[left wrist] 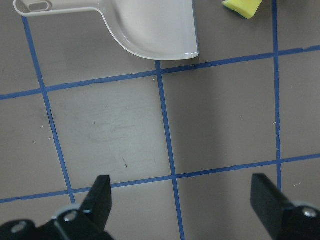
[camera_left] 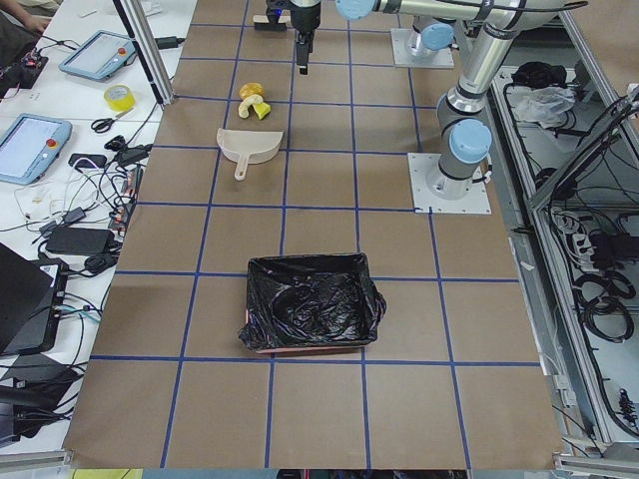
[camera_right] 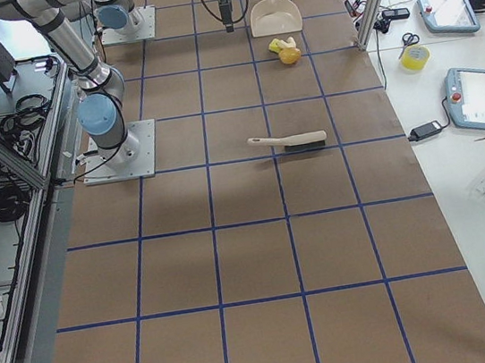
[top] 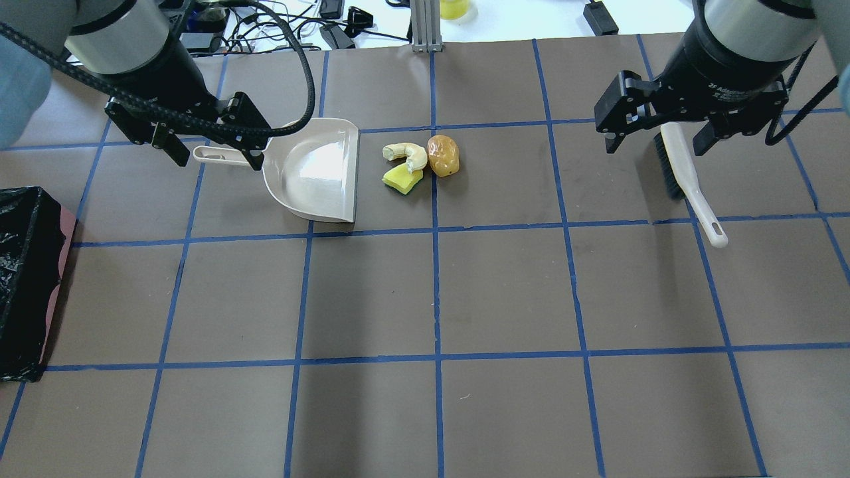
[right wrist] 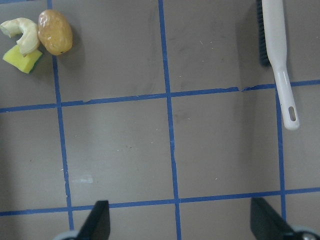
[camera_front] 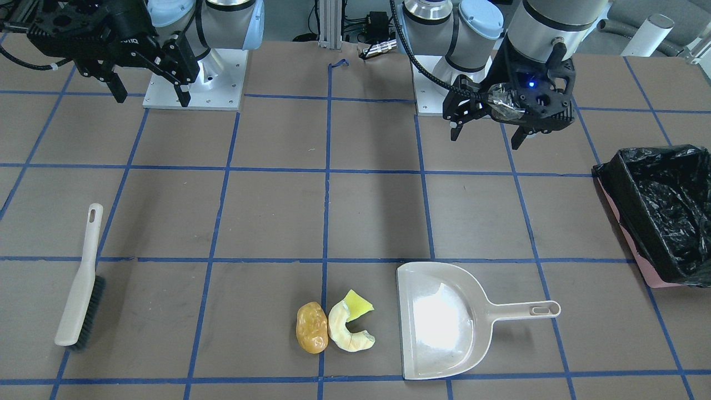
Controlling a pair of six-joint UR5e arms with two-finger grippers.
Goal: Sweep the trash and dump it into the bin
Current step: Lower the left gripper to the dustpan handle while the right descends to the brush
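The trash lies together on the brown mat: a golden-brown potato lump (camera_front: 311,328), a cream crescent (camera_front: 347,333) and a yellow wedge (camera_front: 358,304). In the overhead view the lump (top: 443,155) lies right of the crescent (top: 406,154) and wedge (top: 402,179). The pink bin (camera_front: 661,211) with its black bag stands at the table's left end (top: 26,279). My left gripper (top: 218,161) is open and empty, high above bare mat on my side of the dustpan. My right gripper (top: 655,146) is open and empty, above bare mat beside the brush.
A beige dustpan (top: 315,169) lies just left of the trash, its mouth facing it. A beige hand brush (top: 687,179) lies on the mat to the right. Blue tape lines grid the mat. Cables and tablets lie beyond the far edge.
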